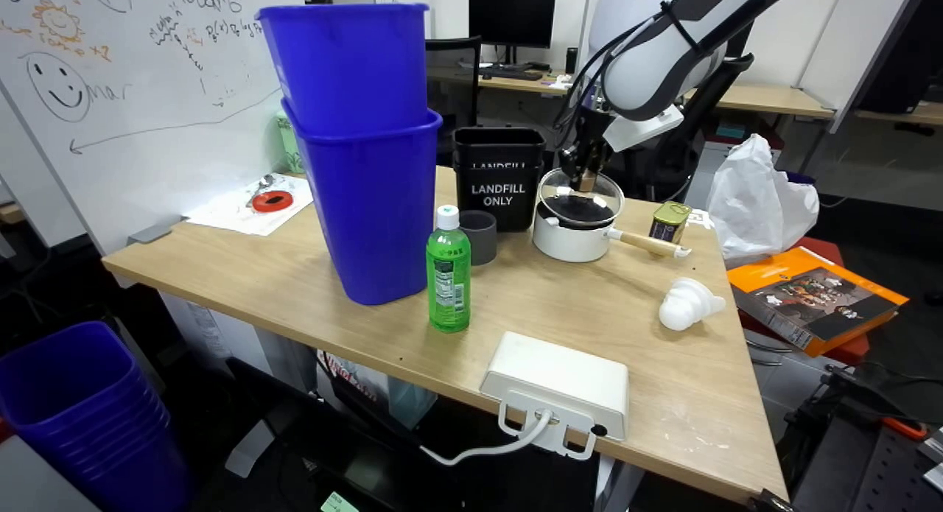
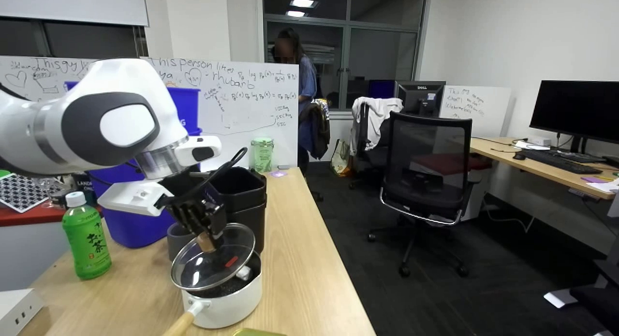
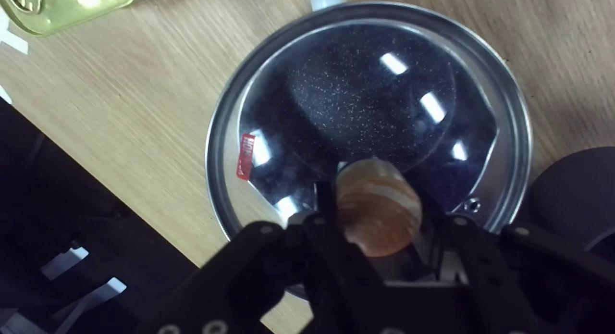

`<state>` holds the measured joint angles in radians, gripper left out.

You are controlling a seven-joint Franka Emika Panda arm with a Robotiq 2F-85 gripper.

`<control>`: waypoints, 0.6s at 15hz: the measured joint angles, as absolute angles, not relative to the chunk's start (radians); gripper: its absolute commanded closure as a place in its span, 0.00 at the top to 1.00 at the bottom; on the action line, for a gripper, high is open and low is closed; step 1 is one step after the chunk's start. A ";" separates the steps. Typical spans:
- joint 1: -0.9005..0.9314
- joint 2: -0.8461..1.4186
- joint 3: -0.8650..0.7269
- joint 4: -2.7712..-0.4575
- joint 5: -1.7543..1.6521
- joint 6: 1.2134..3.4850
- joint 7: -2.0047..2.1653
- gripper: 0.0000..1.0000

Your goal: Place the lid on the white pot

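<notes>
One dark-lined white pot point(image 2: 228, 304) beneath tilted lid point(image 2: 215, 262)

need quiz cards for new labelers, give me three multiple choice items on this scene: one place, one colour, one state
1. Where is the lid?
A) flat on the table B) tilted over the pot C) in a blue bin

2. What colour is the bottle?
A) green B) red C) purple

3. The gripper is:
A) open and empty B) closed on the bottle C) closed on the lid's knob

1 B: both exterior views show it slanting above the pot.
2 A: its body shows green in both exterior views.
3 C: the wrist view shows it pinching the knob.
</notes>
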<state>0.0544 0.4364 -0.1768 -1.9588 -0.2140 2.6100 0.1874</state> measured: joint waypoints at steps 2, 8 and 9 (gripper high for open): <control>0.044 0.448 -0.175 -1.944 -0.194 2.577 0.186 0.16; -0.011 0.540 -0.157 -1.835 -0.063 2.511 0.184 0.16; -0.019 0.556 -0.151 -1.808 -0.040 2.501 0.184 0.16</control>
